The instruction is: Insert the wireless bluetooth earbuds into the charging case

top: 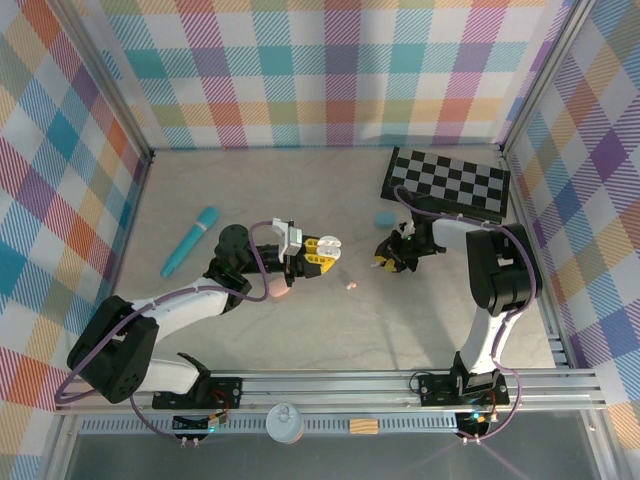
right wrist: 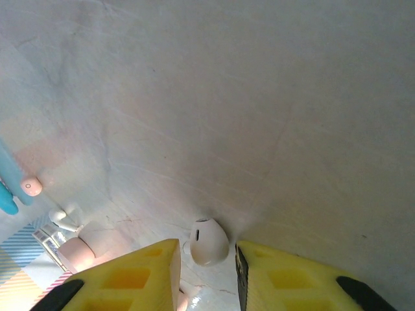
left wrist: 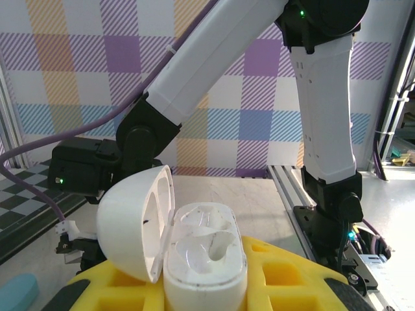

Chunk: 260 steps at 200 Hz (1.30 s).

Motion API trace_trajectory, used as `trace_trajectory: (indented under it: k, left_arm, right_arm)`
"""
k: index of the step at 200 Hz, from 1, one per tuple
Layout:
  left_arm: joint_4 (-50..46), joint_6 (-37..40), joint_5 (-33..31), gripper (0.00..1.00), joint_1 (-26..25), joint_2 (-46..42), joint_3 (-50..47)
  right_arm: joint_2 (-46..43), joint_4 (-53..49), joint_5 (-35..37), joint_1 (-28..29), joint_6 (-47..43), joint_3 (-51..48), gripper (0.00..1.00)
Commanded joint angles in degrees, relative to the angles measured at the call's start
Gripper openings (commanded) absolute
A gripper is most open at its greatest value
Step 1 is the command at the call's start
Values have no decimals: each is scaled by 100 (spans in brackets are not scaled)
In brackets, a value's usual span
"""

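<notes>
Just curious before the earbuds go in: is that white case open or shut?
Open. In the left wrist view the case has its lid tipped back to the left, and both sockets look empty.

This is a robot lab test cell. 2 arms, left (top: 170, 310) and right (top: 495, 290), are bolted to an aluminium rail (top: 380, 383) at the near edge of a bare grey table (top: 300, 190). Slotted metal posts (top: 102, 75) frame 3 walls (top: 330, 70) of printed pastel plaid, which form a backdrop rather than a room. A black-and-white checkerboard (top: 450, 183) lies flat in the far right corner, and purple cables (top: 258, 255) loop along each arm, with small lights glowing at the bases.
</notes>
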Motion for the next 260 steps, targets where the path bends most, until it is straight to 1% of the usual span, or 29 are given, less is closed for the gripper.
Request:
trace_trajectory:
  k: [1,28,53,85,146,160,224,260]
  left_arm:
    - [102,143,110,17,53,-146,23]
    - [85,145,114,16,55,-186,15]
    - [63,141,112,17,54,-224,-11]
    - [-59,237,102,17,54,-279,-29]
    - [-297,381,85,17,54,-349,-64]
    - [-320,387,81,17,54,-350,-65]
    - [-387,424,6,17,54,-249,-52]
    - [-1066,768,-289,17,54,87,159]
  right_arm:
    - [190,-241,74,69,-204,180,29]
    - [257,-405,281,87,-246,275,29]
    - [331,-782,610,146,-409,500,28]
    - [468,-977,638,200,-451,656,26]
    - [548,-1033,686,234,-495,760,19]
    - [505,-1091,708,247,-539,804,16]
    - [-70,-1381,1077,388,-739,824,19]
    - [-546,-1651,1433,490,-881,883,20]
